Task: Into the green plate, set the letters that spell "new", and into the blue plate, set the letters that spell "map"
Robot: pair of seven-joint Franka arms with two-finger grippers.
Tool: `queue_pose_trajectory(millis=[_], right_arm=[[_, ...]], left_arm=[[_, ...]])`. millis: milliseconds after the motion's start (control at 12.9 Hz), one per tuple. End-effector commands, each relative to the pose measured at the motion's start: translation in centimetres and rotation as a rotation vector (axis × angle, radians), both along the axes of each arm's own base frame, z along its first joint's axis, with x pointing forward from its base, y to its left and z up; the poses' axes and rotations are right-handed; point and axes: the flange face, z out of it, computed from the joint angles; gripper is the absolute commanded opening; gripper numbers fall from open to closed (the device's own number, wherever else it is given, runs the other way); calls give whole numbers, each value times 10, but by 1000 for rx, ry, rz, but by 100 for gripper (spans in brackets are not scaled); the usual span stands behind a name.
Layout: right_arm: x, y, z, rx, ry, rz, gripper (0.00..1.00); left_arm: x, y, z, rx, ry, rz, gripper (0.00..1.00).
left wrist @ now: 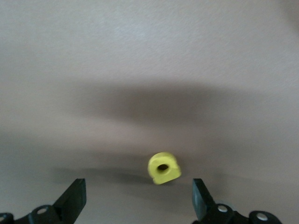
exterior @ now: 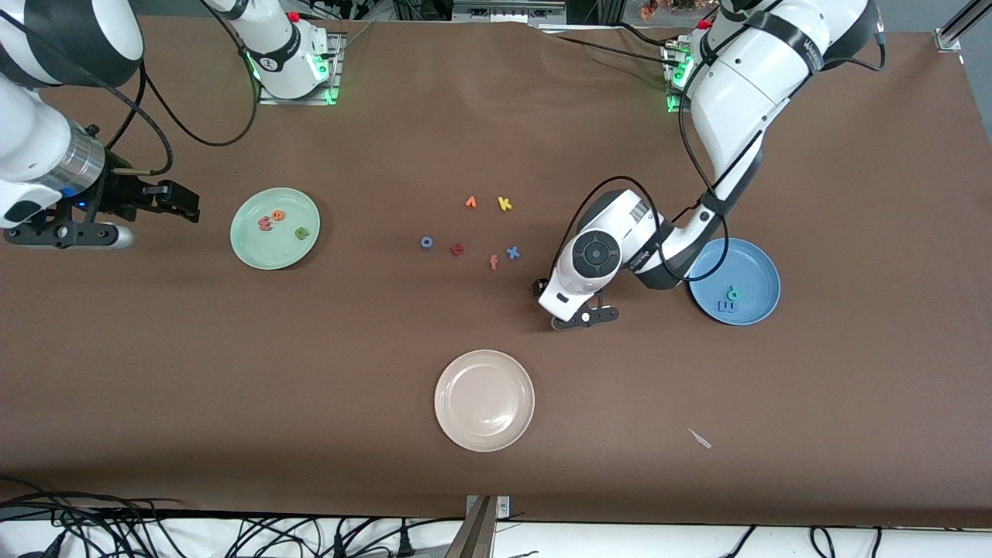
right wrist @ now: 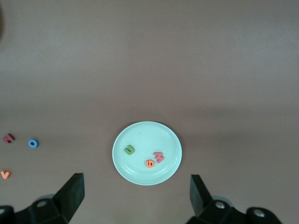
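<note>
The right gripper [exterior: 182,203], fingers spread and empty, moves over the table's right-arm end beside the green plate [exterior: 248,248], where the n [exterior: 301,232], e [exterior: 277,216] and w [exterior: 264,225] lie. In the blue plate [exterior: 763,271] the m [exterior: 726,307] and p [exterior: 732,293] are seen. The yellow a [left wrist: 164,168] lies on bare table under the left gripper [left wrist: 139,198], fingers spread. A skewed closing could flick it away. From the front it is hidden by the left arm.

Cream plate [exterior: 484,400] near the table's [exterior: 232,372] front edge; six spare letters [exterior: 474,229] scattered mid-table; small scrap [exterior: 700,439] nearby.
</note>
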Motion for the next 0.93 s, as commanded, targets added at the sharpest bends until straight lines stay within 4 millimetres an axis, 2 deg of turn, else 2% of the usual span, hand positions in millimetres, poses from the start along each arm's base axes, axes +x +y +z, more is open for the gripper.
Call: queue_pose_trajectory(millis=[0,78,155,388,465,542,852], right_arm=[[7,-40,15,84,-8,-61,100],[-3,-42,24,121,-2,-72,100],[-8,-52,23,118,26,-69,100],[-14,-52,30,69,24,-22,100],[-17,-46,27,72,46,-11,100],[-18,-28,25,71,58,21,100],[-20,-4,20,71,75,64,100]], left_arm=[[6,-14,-10,-6,-36,55,98],[5,-15,-12,1,-38,53,93],[5,-15,-13,1,-36,54,91],[5,-15,-13,2,-36,53,77],[5,-15,-12,2,-38,55,74],[6,-14,-12,1,-38,55,68],[5,-14,-13,3,-37,54,52]])
